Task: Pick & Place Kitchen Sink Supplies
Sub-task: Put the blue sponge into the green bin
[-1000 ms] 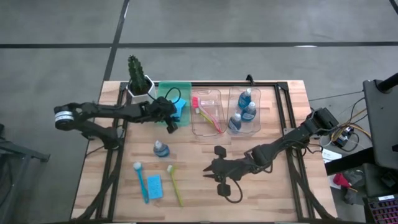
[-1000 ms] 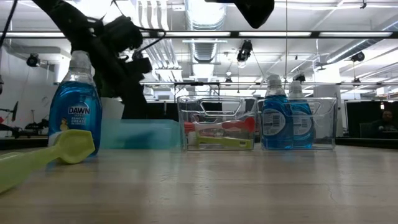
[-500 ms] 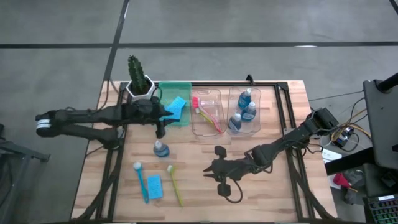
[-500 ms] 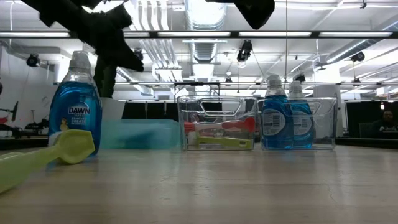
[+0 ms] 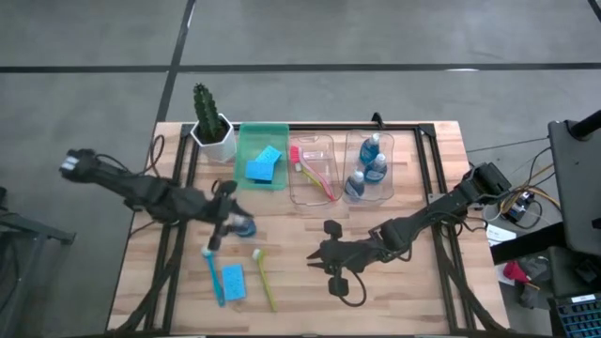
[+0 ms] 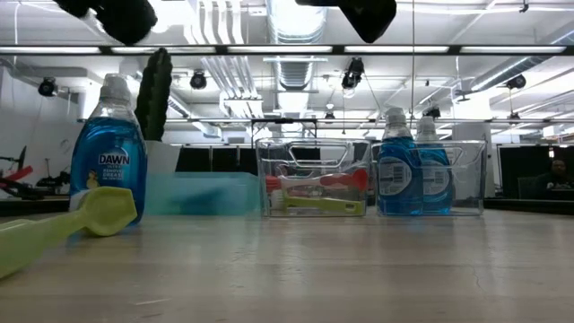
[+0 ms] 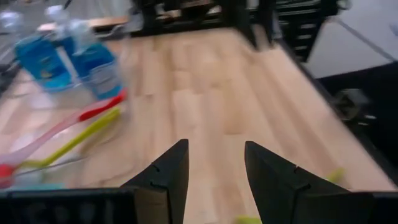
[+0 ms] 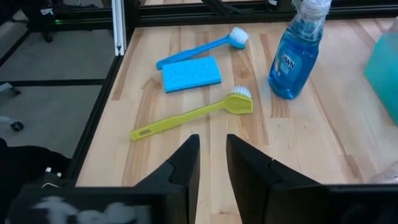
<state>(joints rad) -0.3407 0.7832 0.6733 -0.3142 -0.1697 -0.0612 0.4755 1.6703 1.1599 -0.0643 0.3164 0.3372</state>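
Moved since a second ago: left gripper (image 5: 223, 218) has pulled back from the green bin (image 5: 262, 130), where it hung over the sponges, and now hangs well above the loose dish-soap bottle (image 5: 243, 225); right arm has not shifted.
Left gripper: jaws spread apart and empty, as the left wrist view shows, well above the loose bottle near the worktop's (image 5: 310, 282) left-centre.
Blue brush (image 5: 214, 274): flat on the worktop at front left; light, stiff, thin handle, best pinched mid-handle.
Loose blue sponge (image 5: 233, 281): lies between the blue brush and the yellow-green brush (image 5: 265, 280); soft, light, flat, likely to squash, so take it across its short sides.
Loose bottle: upright, liquid inside so probably heavier, smooth plastic may slip; grip the narrower waist or neck below the pale cap.
Green bin: already holds two blue sponges (image 5: 264, 165).
Clear bins: one (image 5: 312, 189) holds pink and yellow-green brushes, the other (image 5: 389, 192) three bottles.
Right gripper (image 5: 316, 259): hangs well above mid-worktop, jaws parted, holding nothing.
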